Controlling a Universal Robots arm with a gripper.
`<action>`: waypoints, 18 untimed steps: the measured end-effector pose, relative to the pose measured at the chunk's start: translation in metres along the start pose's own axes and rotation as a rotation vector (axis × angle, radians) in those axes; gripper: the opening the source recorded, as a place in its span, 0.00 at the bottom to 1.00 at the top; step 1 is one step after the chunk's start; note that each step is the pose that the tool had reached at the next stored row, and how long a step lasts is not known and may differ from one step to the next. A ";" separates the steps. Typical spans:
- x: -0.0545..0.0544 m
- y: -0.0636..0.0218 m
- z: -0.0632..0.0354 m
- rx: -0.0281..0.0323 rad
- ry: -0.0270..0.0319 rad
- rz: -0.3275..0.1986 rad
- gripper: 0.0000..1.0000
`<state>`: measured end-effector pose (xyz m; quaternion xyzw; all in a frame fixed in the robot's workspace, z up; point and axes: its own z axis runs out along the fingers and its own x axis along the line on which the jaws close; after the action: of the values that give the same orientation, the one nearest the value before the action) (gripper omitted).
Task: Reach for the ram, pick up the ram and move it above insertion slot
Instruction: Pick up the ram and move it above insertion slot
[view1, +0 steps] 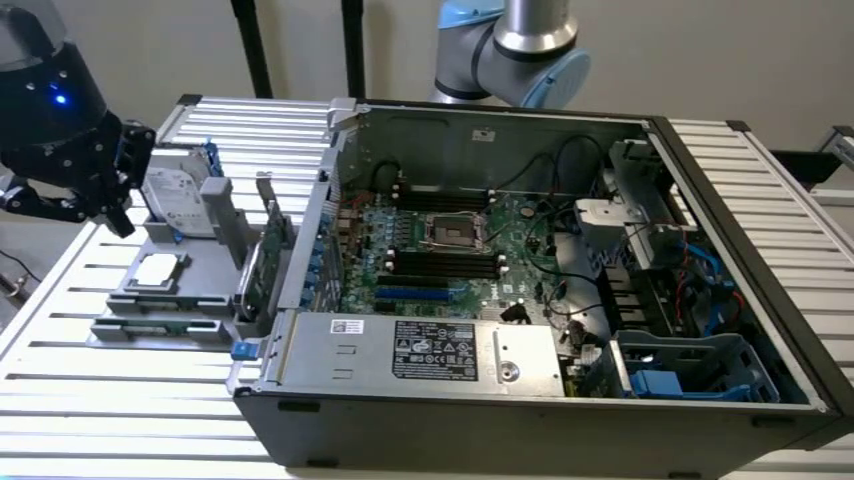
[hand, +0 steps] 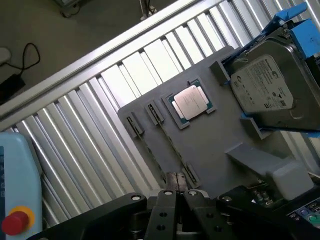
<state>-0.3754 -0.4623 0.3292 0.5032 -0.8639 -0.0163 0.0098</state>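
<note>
Tool (hand: 179, 199) over grey tray (hand: 210, 145), hard drive (hand: 262, 90) label illegible

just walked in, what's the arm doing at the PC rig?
The arm's gripper hangs over one end of the gray tray, which sits beside the open PC case, on the exterior view's left. The tray carries a hard drive and a CPU. The gripper has hold of nothing. It is well away from the motherboard in the case.
</note>
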 end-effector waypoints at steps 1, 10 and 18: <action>0.000 0.0000 0.0000 0.0000 0.0007 -0.018 0.11; 0.000 0.0000 0.0004 0.0002 0.0069 -0.181 0.11; 0.000 0.0000 0.0009 0.0022 0.0115 -0.326 0.11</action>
<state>-0.3754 -0.4623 0.3284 0.6370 -0.7707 -0.0139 0.0114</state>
